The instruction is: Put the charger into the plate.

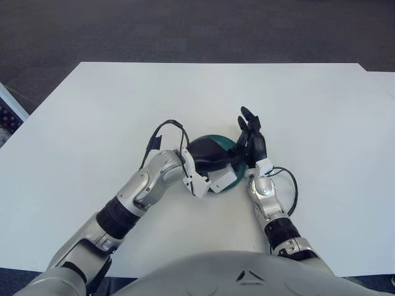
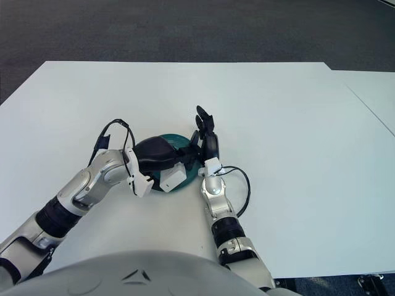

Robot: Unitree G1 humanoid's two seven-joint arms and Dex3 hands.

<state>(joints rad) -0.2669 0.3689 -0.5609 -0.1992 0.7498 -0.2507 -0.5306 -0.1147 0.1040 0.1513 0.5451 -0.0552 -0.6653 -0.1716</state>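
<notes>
Left eye view: the round teal plate (image 1: 236, 145) lies on the flat white table (image 1: 308, 111), near the table's middle and close in front of the robot's torso. Most of the plate is covered by the two hands; only its upper and right rim shows between them.

The left hand (image 1: 208, 158), black-shelled with a white wrist bracket, reaches in from the left and sits directly over the plate. A small white block-shaped piece (image 1: 223, 178) shows at the lower edge of this hand, over the near rim of the plate. Whether this piece is the charger or part of the hand's own hardware cannot be told, so the charger's location cannot be confirmed; no other loose object shows on the table. The left fingers are nearly closed; whether they are grasping anything cannot be told either, as the hand's shell hides them.

The right hand (image 1: 252, 143) stands at the right rim of the plate, just beside the left hand. Its black fingers (image 1: 249, 120) point up and away from the robot, extended and slightly spread, and they grasp nothing. A thin black cable (image 1: 290, 191) loops out from the right wrist over the table.

Right eye view: the same layout shows, with a black cable loop (image 2: 117, 132) arching over the left forearm behind the wrist.
</notes>
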